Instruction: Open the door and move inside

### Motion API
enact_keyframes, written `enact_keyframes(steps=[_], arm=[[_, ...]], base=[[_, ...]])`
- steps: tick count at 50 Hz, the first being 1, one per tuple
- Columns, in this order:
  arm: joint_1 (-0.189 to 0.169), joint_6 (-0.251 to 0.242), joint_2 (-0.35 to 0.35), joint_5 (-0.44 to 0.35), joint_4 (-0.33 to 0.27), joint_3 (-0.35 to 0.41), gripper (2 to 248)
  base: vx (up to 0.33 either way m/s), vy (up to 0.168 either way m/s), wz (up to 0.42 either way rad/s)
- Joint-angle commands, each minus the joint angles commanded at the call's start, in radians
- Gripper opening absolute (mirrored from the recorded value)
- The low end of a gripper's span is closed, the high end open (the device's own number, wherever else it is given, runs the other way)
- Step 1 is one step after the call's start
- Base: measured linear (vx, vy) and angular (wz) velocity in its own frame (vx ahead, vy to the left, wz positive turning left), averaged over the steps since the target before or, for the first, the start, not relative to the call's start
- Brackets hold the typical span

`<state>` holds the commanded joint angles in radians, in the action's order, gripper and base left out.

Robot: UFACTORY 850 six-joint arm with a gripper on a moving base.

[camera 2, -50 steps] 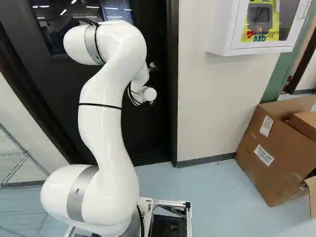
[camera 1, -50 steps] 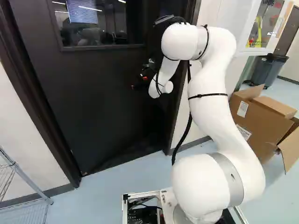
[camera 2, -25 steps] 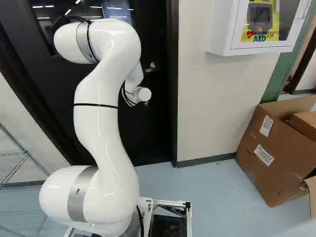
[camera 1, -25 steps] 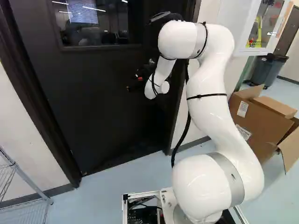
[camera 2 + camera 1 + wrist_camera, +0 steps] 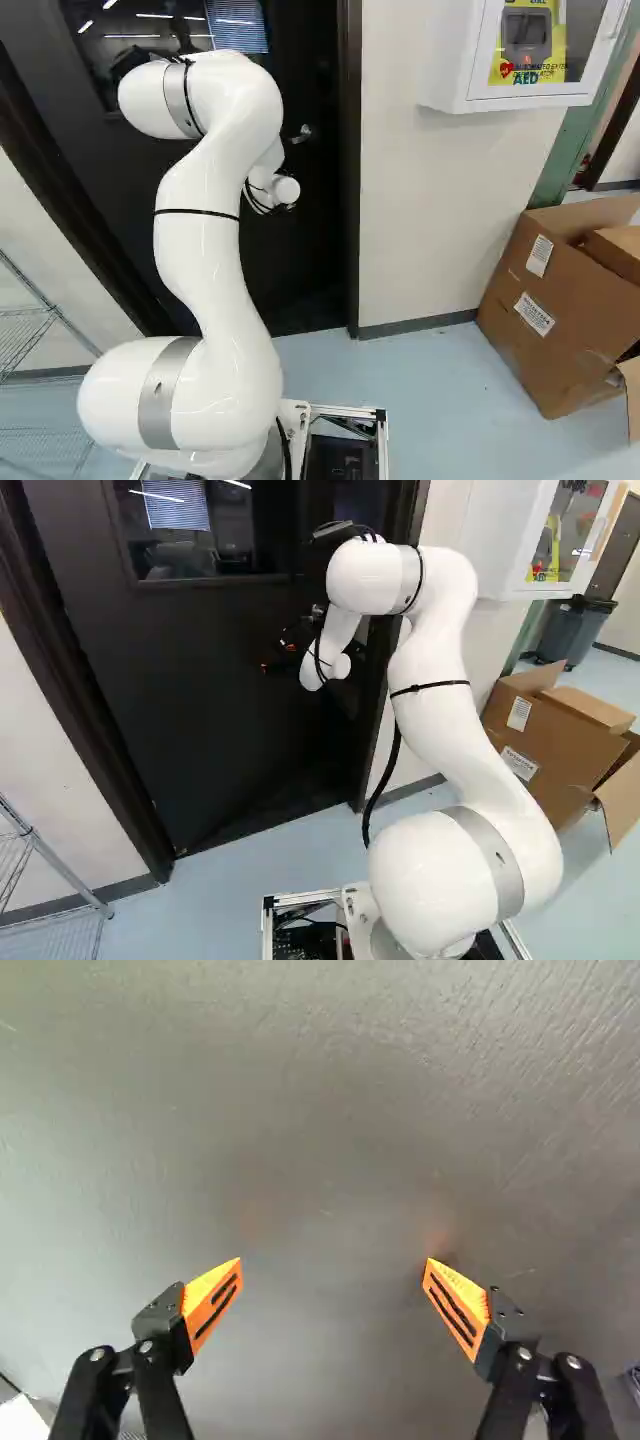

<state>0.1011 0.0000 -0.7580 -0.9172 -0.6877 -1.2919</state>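
Observation:
The black door [image 5: 200,710] stands slightly ajar in its frame, a window in its upper part. In the left base view my gripper [image 5: 276,656] is in front of the door, beside and a little below the silver lever handle [image 5: 302,134], which shows just past my wrist in the right base view. The wrist view has the gripper [image 5: 334,1262] wide open, its orange pads far apart with nothing between them. Ahead of the fingers is only the door's plain dark surface [image 5: 320,1140]; whether the tips touch it, I cannot tell.
Right of the door are a wall [image 5: 430,230], a white wall cabinet [image 5: 450,60] and an open cardboard box [image 5: 550,300] on the floor. A wire rack [image 5: 50,880] stands at the left. Farther back is a grey bin [image 5: 575,630].
My arm has swung leftward in the left base view, carrying the gripper along the door away from the handle side. The handle is now uncovered in the right base view. The base has not moved, but the door has swung a little inward.

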Motion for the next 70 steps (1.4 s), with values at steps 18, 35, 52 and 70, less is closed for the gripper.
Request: enact_keyframes(steps=[18, 35, 52, 70], arm=[[0.003, 0.000, -0.066, 0.000, 0.000, -0.095, 247], [0.015, 0.000, -0.005, 0.000, 0.007, -0.007, 247], [0.013, 0.000, 0.075, 0.002, 0.052, 0.107, 247], [0.003, 0.000, 0.161, 0.015, 0.105, 0.226, 247]], base=[[0.000, 0.000, 0.000], [0.000, 0.000, 0.000], [0.000, 0.000, 0.000], [0.000, 0.000, 0.000]])
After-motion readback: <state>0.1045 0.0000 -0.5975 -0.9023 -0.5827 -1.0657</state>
